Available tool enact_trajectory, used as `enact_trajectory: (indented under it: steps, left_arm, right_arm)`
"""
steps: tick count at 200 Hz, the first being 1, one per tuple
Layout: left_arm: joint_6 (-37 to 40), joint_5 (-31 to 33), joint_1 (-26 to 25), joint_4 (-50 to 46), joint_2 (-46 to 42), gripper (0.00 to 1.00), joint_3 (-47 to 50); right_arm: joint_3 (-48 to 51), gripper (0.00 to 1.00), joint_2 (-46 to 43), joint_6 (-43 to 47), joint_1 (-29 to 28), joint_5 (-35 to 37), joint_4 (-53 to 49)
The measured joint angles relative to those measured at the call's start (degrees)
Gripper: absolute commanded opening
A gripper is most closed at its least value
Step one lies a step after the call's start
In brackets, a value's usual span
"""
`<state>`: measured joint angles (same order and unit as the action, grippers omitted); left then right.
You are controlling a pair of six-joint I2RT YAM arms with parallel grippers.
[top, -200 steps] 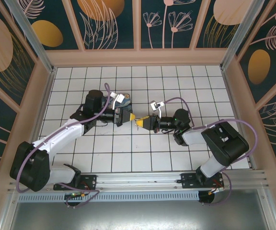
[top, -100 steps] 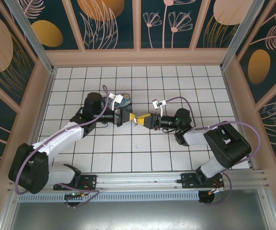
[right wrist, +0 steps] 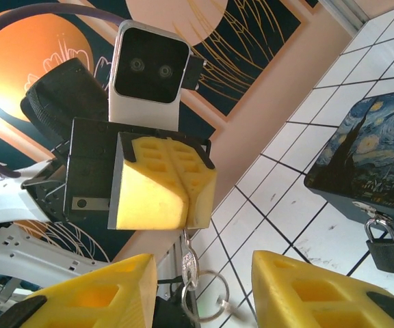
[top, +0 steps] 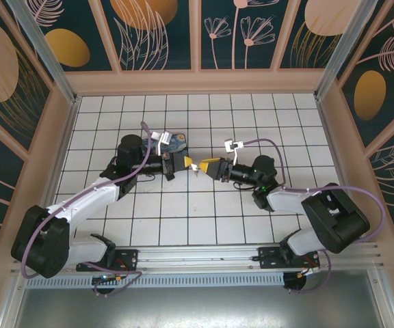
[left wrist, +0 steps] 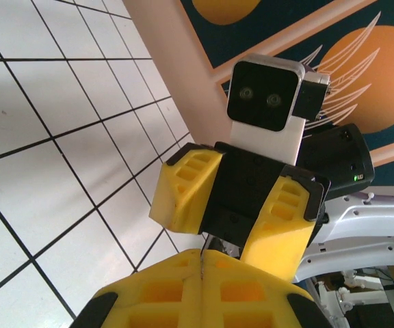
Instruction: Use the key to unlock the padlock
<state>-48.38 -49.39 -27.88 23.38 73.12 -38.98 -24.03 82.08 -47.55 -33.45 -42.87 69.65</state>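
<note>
Left jaws are pressed fully together and pinching the key (right wrist: 189,263) by its blade. The head hangs straight down below the yellow fingers (right wrist: 161,193), with a thin wire ring (right wrist: 209,295) dangling from its lower end. From the left wrist, the key is only a thin sliver (left wrist: 202,263) in the seam between the closed pads.

From above, the key (top: 194,168) is held in the air just off the near right corner of the blue starry-night box (top: 174,142), which sits on the tiled table (top: 252,109).

Right jaws face it head-on from further to the right of the box. They stand partly open, the fingers (left wrist: 183,191) well apart with the key's ring hanging between them.

Now the padlock (right wrist: 389,250): a small dark body at the foot of the box (right wrist: 364,154), its silvery shackle hooked through the box's hasp. It sits apart from both sets of jaws and is not touching the key.
</note>
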Motion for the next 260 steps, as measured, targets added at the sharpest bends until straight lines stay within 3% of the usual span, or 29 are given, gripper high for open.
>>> enact_trajectory:
  steps: [74,260]
  left_arm:
    - [-2.99,0.61,0.00,3.89,0.00,0.00,1.84]
    - [-6.19,1.55,0.00,9.94,0.00,0.00,3.80]
  right_arm:
    - [-1.16,0.35,1.51,-1.29,-2.89,1.09,0.61]
    - [-1.51,0.19,5.31,-6.86,-3.41,1.29,7.69]
